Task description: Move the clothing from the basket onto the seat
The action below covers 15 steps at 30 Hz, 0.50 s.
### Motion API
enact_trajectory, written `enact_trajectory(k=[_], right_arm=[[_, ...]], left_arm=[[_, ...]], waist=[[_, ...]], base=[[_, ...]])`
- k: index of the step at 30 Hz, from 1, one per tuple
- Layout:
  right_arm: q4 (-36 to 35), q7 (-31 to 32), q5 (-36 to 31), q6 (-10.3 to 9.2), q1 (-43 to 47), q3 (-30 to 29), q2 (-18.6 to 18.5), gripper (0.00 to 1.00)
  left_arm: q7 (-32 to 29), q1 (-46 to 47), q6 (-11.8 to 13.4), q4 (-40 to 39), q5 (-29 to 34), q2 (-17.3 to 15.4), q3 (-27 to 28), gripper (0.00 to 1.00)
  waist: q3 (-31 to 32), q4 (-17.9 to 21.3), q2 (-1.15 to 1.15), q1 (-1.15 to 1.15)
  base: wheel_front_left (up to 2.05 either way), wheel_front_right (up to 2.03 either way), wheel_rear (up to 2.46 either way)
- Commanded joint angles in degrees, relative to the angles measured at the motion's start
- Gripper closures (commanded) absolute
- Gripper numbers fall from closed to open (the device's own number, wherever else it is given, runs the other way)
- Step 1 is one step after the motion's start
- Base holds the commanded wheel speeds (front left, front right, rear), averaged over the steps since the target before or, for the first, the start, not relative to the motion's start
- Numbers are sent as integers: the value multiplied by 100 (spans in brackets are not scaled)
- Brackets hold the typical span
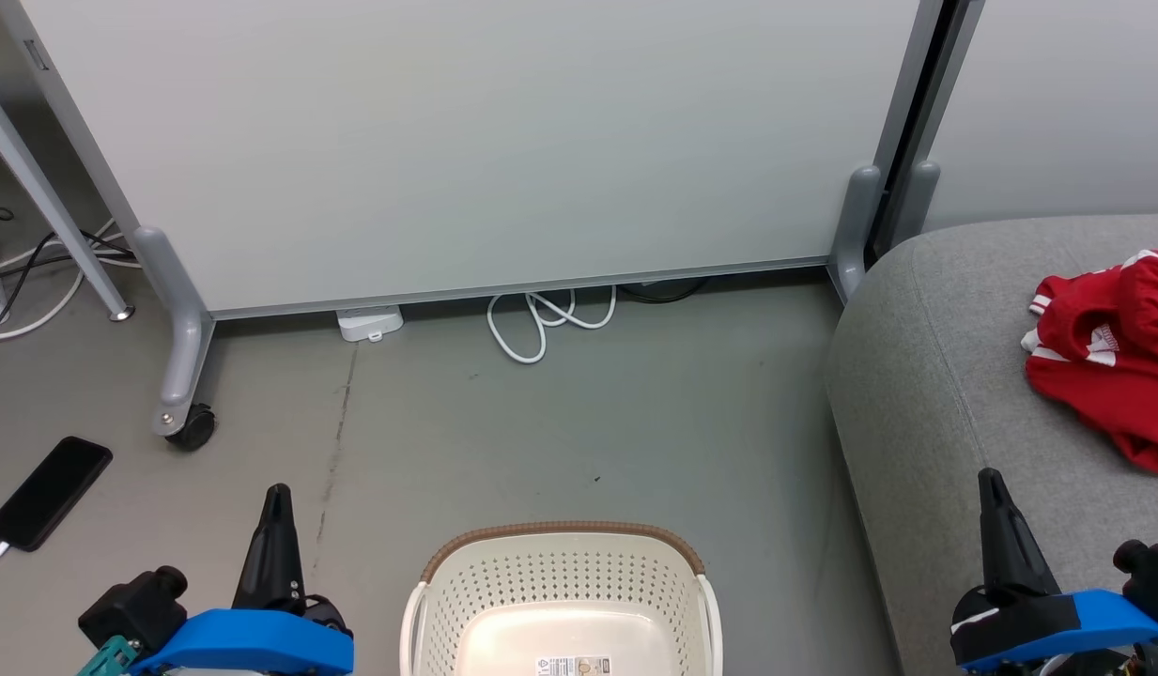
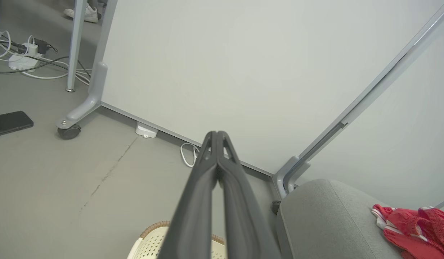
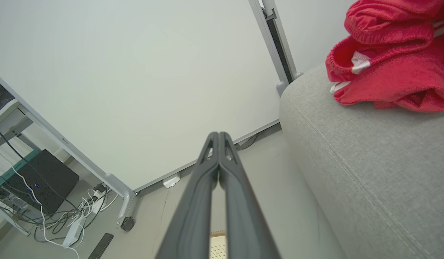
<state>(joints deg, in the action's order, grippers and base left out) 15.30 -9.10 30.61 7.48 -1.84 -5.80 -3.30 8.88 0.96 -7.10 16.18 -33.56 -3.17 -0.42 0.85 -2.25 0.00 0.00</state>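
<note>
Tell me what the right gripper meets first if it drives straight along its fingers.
Likely the white partition panel: the shut right gripper points at it, with open air between. The grey seat lies beside that line, though depth is hard to judge.

Office-like room, wheeled partition panel (image 1: 466, 150), loose floor cables (image 1: 537, 324) (power strip (image 2: 20, 63) too)

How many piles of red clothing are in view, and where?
1. The clothing lies crumpled on the seat, at the robot's right. The basket shows a bare bottom, but its near end is out of frame. The pile may hold several garments.
</note>
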Motion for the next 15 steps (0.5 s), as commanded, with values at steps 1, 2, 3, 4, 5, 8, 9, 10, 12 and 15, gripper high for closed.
enact_trajectory(k=[1,2,3,4,5,8,9,10,12,15], right_arm=[[-104,44,225,0,-165,-8,-14,100],[-105,66,319,0,-171,-8,-13,100],[-107,90,410,0,-176,-9,-12,100],[-108,112,499,0,-182,-10,-11,100],[-109,135,588,0,-188,-11,-11,100],[-112,202,849,1,-201,-13,-8,100],[-112,221,934,1,-205,-14,-7,100],[-113,246,1022,1,-210,-15,-7,100],[-115,287,1184,1,-219,-17,-5,100],[-118,349,1429,1,-235,-20,-3,100]], left_arm=[[-44,192,-13,-104,-207,-8,57,100],[-68,198,-13,-106,-296,-8,67,100],[-89,204,-14,-108,-383,-7,77,100],[-113,210,-14,-110,-468,-7,87,100],[-134,216,-15,-112,-553,-6,96,100],[-200,236,-17,-119,-801,-5,124,100],[-223,242,-17,-121,-882,-4,133,100],[-242,247,-18,-123,-964,-4,141,100],[-285,259,-19,-126,-1121,-3,159,100],[-345,274,-21,-132,-1353,-2,187,100]], waist=[[-1,3,0,0],[-2,5,0,0],[-3,7,0,0],[-4,9,0,0],[-5,11,0,0],[-8,18,0,0],[-9,20,0,0],[-10,22,0,0],[-12,27,0,0],[-15,33,0,0]], base=[[0,0,0],[0,0,0],[0,0,0],[0,0,0],[0,0,0],[0,0,0],[0,0,0],[0,0,0],[0,0,0],[0,0,0]])
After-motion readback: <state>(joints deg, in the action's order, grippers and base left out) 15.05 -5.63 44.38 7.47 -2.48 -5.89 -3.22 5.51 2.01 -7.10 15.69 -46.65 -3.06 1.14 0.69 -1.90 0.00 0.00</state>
